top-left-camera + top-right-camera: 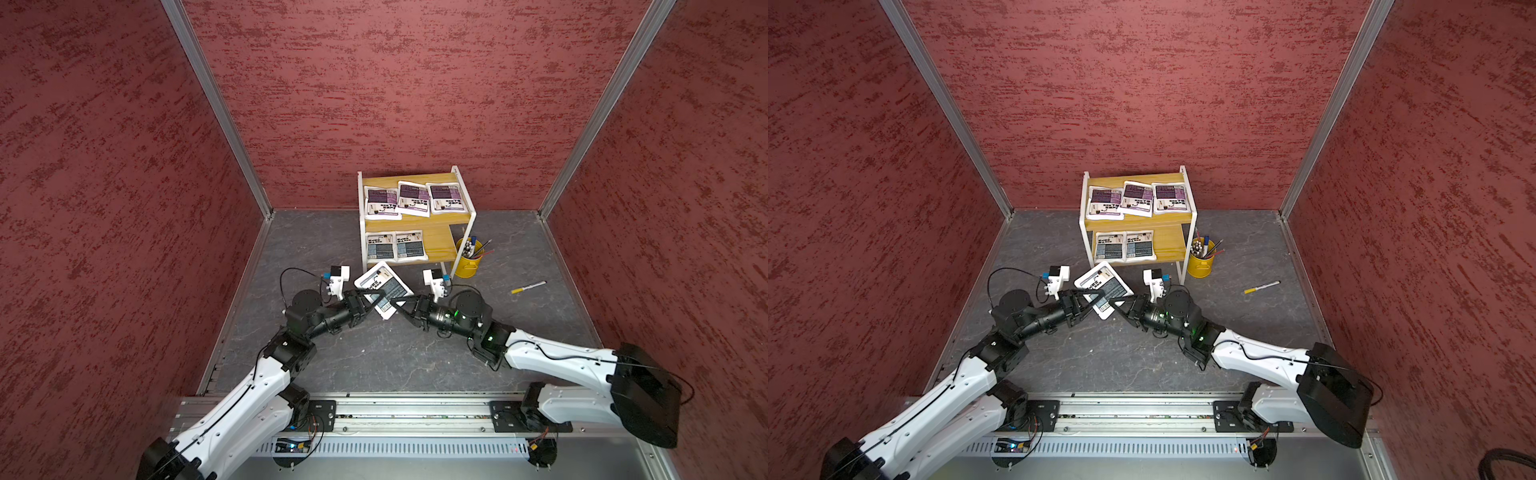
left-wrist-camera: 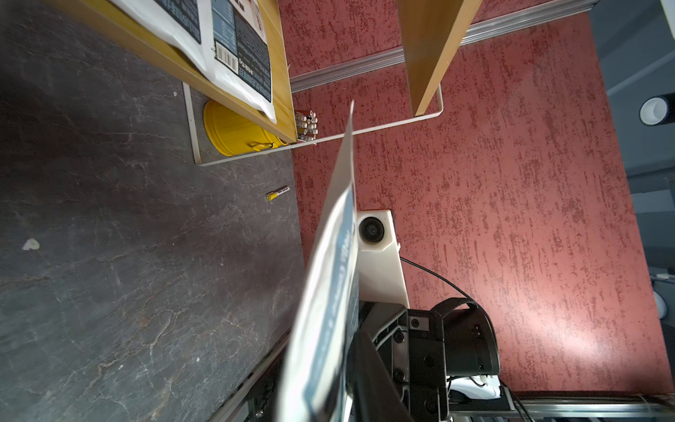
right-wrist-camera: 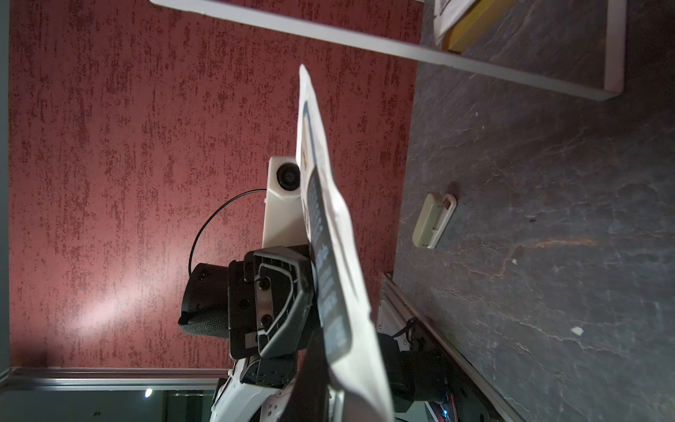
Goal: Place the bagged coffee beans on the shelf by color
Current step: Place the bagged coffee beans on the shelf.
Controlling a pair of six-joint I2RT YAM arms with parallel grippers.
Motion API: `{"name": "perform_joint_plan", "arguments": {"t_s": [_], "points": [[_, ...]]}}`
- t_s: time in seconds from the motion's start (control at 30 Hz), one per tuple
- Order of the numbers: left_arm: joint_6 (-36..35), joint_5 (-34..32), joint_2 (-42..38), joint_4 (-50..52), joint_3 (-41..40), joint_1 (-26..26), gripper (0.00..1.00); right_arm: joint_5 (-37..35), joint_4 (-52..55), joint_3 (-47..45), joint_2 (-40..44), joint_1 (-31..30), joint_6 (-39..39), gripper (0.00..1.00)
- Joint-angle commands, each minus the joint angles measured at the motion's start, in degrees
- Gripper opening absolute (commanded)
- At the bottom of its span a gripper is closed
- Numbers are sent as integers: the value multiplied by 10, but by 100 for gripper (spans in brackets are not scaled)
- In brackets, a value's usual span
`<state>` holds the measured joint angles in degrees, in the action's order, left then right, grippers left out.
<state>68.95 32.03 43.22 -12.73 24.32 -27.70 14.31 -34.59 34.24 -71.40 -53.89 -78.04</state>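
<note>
Grey slate tabletop (image 1: 374,361) below 1 grey-blue pouch (image 1: 388,286), tight in right pincer (image 1: 393,300) (hold of left pincer (image 1: 379,296) unclear)

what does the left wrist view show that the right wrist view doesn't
Only the left wrist view: the yellow pen cup with its pens, and the loose yellow marker on the table. Only the right wrist view: a small beige piece lying on the table. Both: the lifted pouch seen edge-on, the shelf's white frame, the grey table and the red wall.
</note>
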Motion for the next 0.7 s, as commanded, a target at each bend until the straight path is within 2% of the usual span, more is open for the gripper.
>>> {"name": "perform_joint_plan", "arguments": {"t_s": [0.0,0.23,0.47,0.67], "points": [[-3,14,0,9,-6,4,26,-25,-16,-11,22,-5,6,4],[-3,52,-18,45,-6,53,44,-66,3,-48,67,-5,3,4],[-18,112,-73,123,-11,136,45,-140,141,-81,177,14,3,4],[-24,143,-105,157,-22,175,46,-164,239,-71,238,77,3,4]]}}
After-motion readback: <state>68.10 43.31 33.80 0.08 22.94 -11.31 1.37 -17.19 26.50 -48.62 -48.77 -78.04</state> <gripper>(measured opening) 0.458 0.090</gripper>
